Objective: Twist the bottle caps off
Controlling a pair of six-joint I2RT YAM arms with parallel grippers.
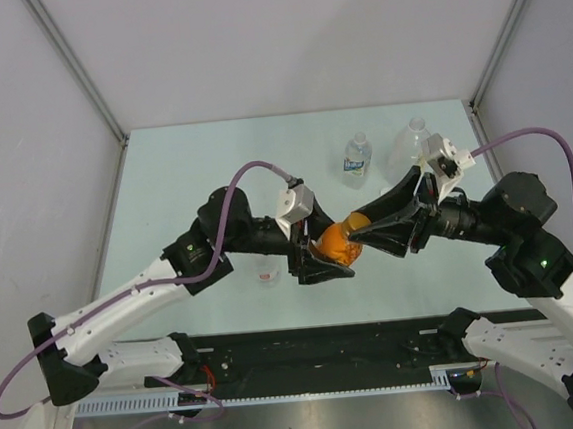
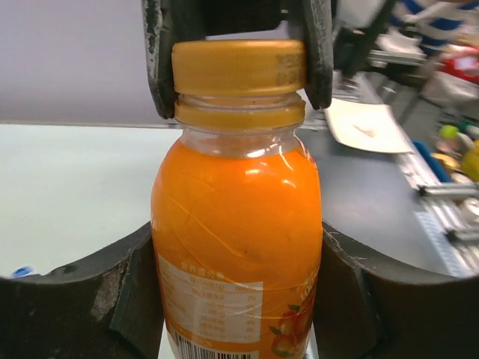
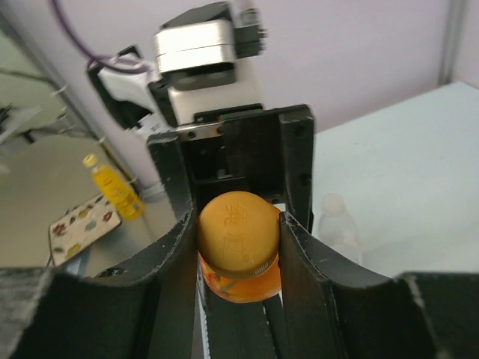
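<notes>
The small orange bottle (image 1: 335, 242) hangs above the table's middle, its body clamped by my left gripper (image 2: 238, 273). Both dark fingers press on its sides. Its orange-brown cap (image 2: 238, 67) sits on the neck, and my right gripper (image 3: 238, 232) is shut on it, one finger (image 2: 159, 71) on each side. From the right wrist, the cap (image 3: 238, 228) fills the gap between the fingers. The blue-labelled bottle (image 1: 357, 160) and the large clear jug-like bottle (image 1: 411, 141) stand at the back. A small clear bottle (image 1: 266, 269) stands beside the left arm.
Grey walls and frame posts (image 1: 78, 67) close in the table (image 1: 192, 163) on three sides. The black rail (image 1: 319, 357) with the arm bases runs along the near edge. A small blue piece (image 2: 22, 271) lies on the table at the left of the left wrist view.
</notes>
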